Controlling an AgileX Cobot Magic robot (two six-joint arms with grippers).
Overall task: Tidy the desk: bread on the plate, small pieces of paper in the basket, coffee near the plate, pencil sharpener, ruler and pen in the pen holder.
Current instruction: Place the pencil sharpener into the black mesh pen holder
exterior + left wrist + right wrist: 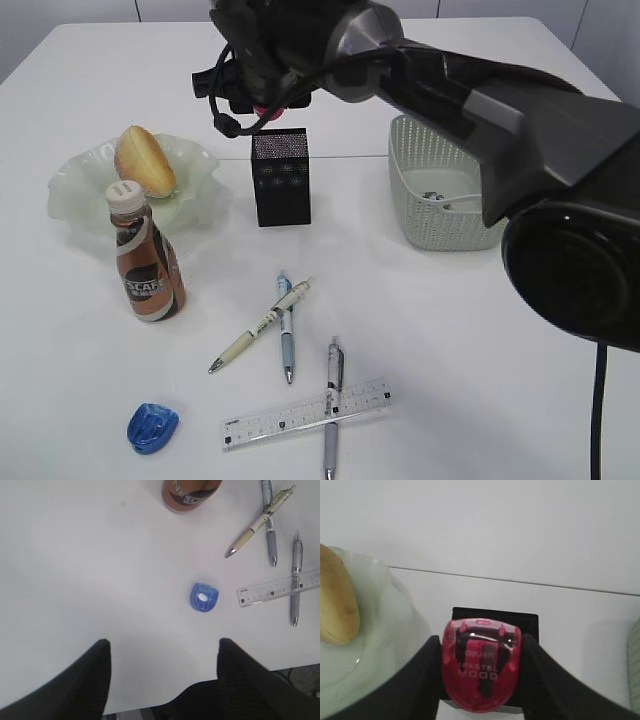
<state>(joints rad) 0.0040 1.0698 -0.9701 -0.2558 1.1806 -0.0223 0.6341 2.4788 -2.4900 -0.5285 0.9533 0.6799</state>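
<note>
The right gripper [481,680] grips a red pencil sharpener [481,664] above the pen holder [281,177]. The left gripper [162,652] hangs open and empty over the desk [100,580], near a blue sharpener [204,597].

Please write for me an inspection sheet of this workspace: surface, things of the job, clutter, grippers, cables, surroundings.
Surface: white desk, two panels meeting at a seam behind the pen holder.
Job's things: bread lies on the plate; coffee upright beside the plate; pen holder upright; basket holds small pieces; three pens, ruler across one pen; blue pencil sharpener loose on the desk.
Clutter: nothing seen.
Grippers: right gripper holds a red pencil sharpener above the pen holder; left gripper open, empty, above the desk.
Cables: black cable under the right arm.
Surroundings: pale wall panels behind.
</note>
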